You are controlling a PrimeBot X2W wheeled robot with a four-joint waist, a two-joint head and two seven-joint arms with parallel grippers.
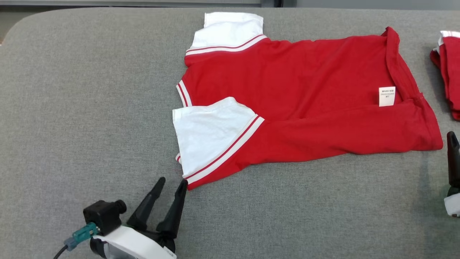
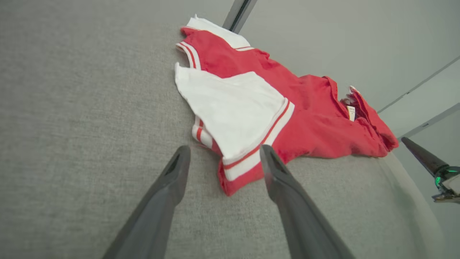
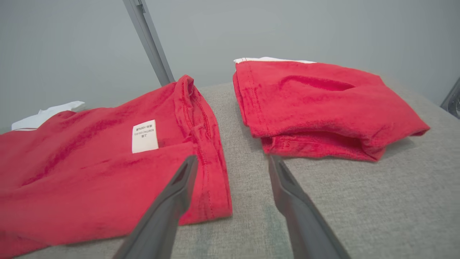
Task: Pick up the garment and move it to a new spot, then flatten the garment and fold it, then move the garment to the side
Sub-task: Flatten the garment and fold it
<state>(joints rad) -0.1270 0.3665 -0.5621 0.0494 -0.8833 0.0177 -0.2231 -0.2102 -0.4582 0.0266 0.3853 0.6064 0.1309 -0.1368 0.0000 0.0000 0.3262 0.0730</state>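
The garment (image 1: 287,93) is a red shirt with white sleeves, lying spread and partly folded on the grey table (image 1: 72,108). A white label (image 1: 386,96) shows near its right hem. My left gripper (image 1: 173,180) is open just off the lower corner of the near white sleeve (image 1: 208,133). In the left wrist view that sleeve corner (image 2: 237,172) lies between the spread fingers of my left gripper (image 2: 224,149). My right gripper (image 3: 233,158) is open above the garment's hem corner (image 3: 212,187), holding nothing. One of its fingers (image 1: 452,144) shows at the right edge of the head view.
A second red garment (image 3: 323,108), folded, lies at the table's right (image 1: 449,72), a hand's width from the shirt's hem. Bare grey cloth surface stretches to the left and along the front. The table's rounded far-left corner (image 1: 21,25) is in sight.
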